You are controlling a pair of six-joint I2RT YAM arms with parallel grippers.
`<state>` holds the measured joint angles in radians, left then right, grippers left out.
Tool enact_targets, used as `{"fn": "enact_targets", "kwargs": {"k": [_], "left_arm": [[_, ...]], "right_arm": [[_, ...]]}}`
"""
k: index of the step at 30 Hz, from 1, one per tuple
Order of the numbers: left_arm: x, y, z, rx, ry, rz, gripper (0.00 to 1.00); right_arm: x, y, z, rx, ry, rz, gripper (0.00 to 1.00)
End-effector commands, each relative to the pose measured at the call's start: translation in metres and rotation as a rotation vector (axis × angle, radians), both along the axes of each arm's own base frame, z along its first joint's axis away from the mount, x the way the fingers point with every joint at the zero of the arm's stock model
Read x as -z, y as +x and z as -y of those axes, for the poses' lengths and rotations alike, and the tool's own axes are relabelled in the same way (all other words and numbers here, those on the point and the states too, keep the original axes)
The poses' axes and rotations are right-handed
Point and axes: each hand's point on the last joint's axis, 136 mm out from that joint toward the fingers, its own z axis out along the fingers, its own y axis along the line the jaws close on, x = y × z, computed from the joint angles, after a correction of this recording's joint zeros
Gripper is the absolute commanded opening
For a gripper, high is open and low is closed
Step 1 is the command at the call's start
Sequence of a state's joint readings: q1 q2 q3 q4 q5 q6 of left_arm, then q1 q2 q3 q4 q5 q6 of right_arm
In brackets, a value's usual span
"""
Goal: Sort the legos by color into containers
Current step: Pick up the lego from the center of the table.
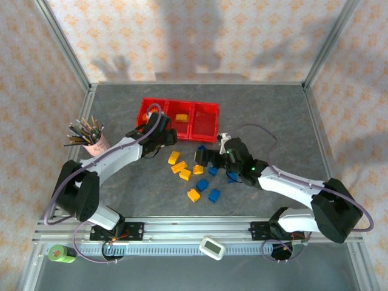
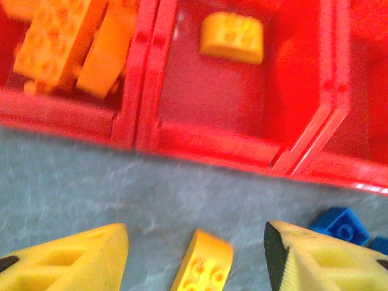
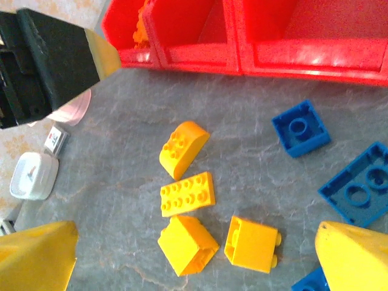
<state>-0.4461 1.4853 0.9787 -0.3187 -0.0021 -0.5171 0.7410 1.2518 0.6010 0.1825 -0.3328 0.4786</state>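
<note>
The red containers (image 1: 179, 118) stand at the back centre. Several orange legos (image 2: 60, 42) lie in the left bin, and one curved yellow brick (image 2: 232, 37) lies in the middle bin (image 2: 212, 85). My left gripper (image 2: 197, 242) hangs open just in front of the containers (image 2: 200, 142), with a yellow brick (image 2: 203, 267) lying on the table between its fingers, touching neither. My right gripper (image 3: 194, 260) is wide open over a cluster of yellow legos (image 3: 187, 194). Blue legos (image 3: 300, 127) lie to its right. In the top view the left gripper (image 1: 162, 138) is near the tray's front and the right gripper (image 1: 201, 159) is mid-table.
A pink cup of pencils (image 1: 94, 140) stands left of the tray. More yellow legos (image 1: 193, 195) and blue legos (image 1: 214, 195) are scattered on the grey table in front of the grippers. A white timer (image 1: 212, 247) sits on the front rail, and a green tape roll (image 1: 58, 253) lies at the near left.
</note>
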Motion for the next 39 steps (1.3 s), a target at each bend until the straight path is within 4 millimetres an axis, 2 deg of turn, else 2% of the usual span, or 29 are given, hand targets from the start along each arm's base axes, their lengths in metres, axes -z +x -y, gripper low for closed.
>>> {"fn": "enact_targets", "kwargs": {"k": [1,6,10,13,21,24,28,30,39], "left_arm": [[0.007,-0.012,-0.003,-0.033,-0.041,-0.001,0.65],[0.034,-0.034,-0.006,-0.043,-0.065,-0.053,0.69],[0.052,-0.041,-0.005,-0.028,-0.055,-0.093,0.72],[0.06,-0.04,0.004,0.006,-0.061,-0.12,0.74],[0.061,-0.032,0.045,0.095,-0.065,-0.105,0.76],[0.07,-0.03,0.048,0.113,-0.009,-0.123,0.76],[0.084,-0.031,0.041,0.094,0.067,-0.172,0.76],[0.087,-0.032,0.04,0.094,0.077,-0.174,0.75],[0.097,-0.029,0.032,0.05,0.12,-0.177,0.54]], "right_arm": [[-0.011,-0.006,-0.008,-0.015,0.037,0.055,1.0],[-0.003,-0.019,-0.016,-0.031,0.062,0.05,1.0],[0.004,-0.019,-0.014,-0.006,0.075,0.036,1.0],[0.006,-0.019,-0.013,-0.002,0.073,0.035,1.0],[0.01,-0.016,-0.01,0.019,0.055,0.033,1.0],[0.011,-0.017,-0.009,0.02,0.052,0.03,1.0],[0.013,-0.018,-0.007,0.023,0.045,0.03,1.0],[0.014,-0.018,-0.005,0.028,0.04,0.031,1.0],[0.017,-0.018,-0.006,0.027,0.04,0.03,1.0]]}}
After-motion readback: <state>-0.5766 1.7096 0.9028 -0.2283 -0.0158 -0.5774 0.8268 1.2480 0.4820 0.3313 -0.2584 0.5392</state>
